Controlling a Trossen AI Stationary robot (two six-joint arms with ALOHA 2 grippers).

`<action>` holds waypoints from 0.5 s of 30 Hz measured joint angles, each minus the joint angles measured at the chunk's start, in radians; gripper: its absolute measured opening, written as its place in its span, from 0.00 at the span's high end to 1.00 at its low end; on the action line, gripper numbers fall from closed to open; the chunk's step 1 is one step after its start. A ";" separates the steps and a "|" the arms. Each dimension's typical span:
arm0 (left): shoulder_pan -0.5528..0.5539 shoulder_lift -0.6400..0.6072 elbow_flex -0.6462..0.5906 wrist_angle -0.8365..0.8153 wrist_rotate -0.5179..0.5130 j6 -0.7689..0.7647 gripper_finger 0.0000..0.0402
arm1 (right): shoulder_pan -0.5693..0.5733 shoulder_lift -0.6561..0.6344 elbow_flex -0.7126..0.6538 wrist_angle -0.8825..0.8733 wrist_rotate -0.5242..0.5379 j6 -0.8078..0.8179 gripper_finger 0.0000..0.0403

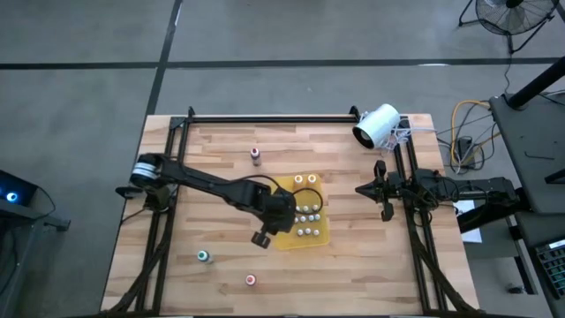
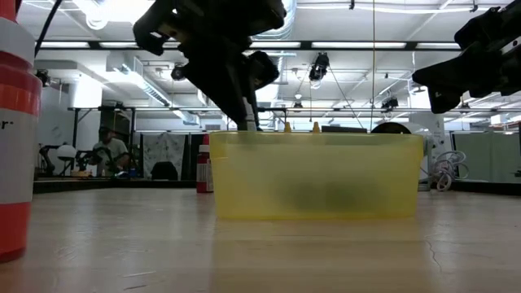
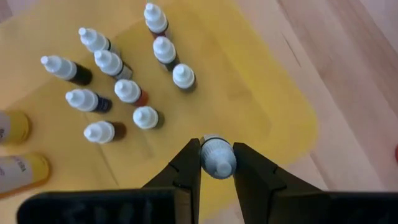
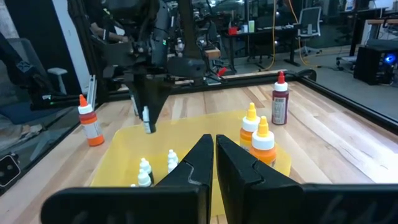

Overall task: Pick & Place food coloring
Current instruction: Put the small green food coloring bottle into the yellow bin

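A yellow tray (image 1: 323,231) lies mid-table and carries several small white-capped food coloring bottles (image 3: 118,81) and two yellow ones (image 4: 256,132), all standing upright. My left gripper (image 3: 217,163) hovers over the tray's near left part (image 1: 281,214), shut on one more small bottle (image 3: 217,155). Loose bottles stand on the wood: a maroon one (image 1: 255,155), a teal-topped one (image 1: 203,256) and an orange-topped one (image 4: 90,121). My right gripper (image 4: 214,152) waits shut at the table's right side (image 1: 364,188), holding nothing. My left gripper pinches the small bottle between its two fingers (image 3: 186,167), on the bottle's opposite sides just below the white cap (image 3: 217,148). The fingers slant down from the table's left side. The bottle (image 4: 147,117) hangs upright, clear above the tray.
A white cylinder-shaped device (image 1: 377,125) lies at the table's far right corner. A black frame rail (image 1: 265,117) runs along the far edge. Bare wood lies to the left of the tray. In the low view the orange-banded bottle (image 2: 16,122) stands close to the camera.
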 joint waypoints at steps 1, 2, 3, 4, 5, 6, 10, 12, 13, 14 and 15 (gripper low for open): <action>0.000 0.009 0.011 0.000 0.002 0.000 0.87 | 0.000 0.000 0.000 0.000 0.000 0.000 0.97; 0.000 0.013 0.024 -0.001 0.005 0.000 0.87 | 0.000 0.000 0.000 0.000 0.000 -0.001 0.97; 0.000 0.016 0.033 -0.004 0.008 -0.001 0.87 | 0.000 0.000 0.000 0.000 0.000 -0.002 0.97; 0.000 0.022 0.042 -0.008 0.013 -0.005 0.87 | 0.000 0.000 0.000 0.000 0.000 -0.002 0.97; 0.000 0.026 0.053 -0.009 0.017 -0.007 0.87 | 0.000 0.000 0.000 0.000 0.000 0.000 0.97; 0.000 0.029 0.060 -0.008 0.018 -0.008 0.87 | 0.000 0.000 0.000 0.000 0.000 0.000 0.97; 0.000 0.054 0.084 -0.008 0.025 -0.009 0.87 | 0.000 0.000 0.000 -0.001 0.000 -0.002 0.97; 0.000 0.064 0.089 -0.014 0.035 -0.015 0.87 | 0.000 0.001 0.000 0.001 0.002 -0.001 0.97; 0.000 0.068 0.089 -0.013 0.041 -0.020 0.87 | 0.000 0.001 0.000 0.000 0.000 -0.002 0.97; 0.000 0.075 0.089 -0.007 0.044 -0.029 0.87 | 0.000 0.002 0.000 -0.001 0.000 -0.002 0.97; 0.000 0.078 0.089 -0.006 0.045 -0.039 0.87 | 0.000 0.002 0.000 0.000 0.001 -0.002 0.97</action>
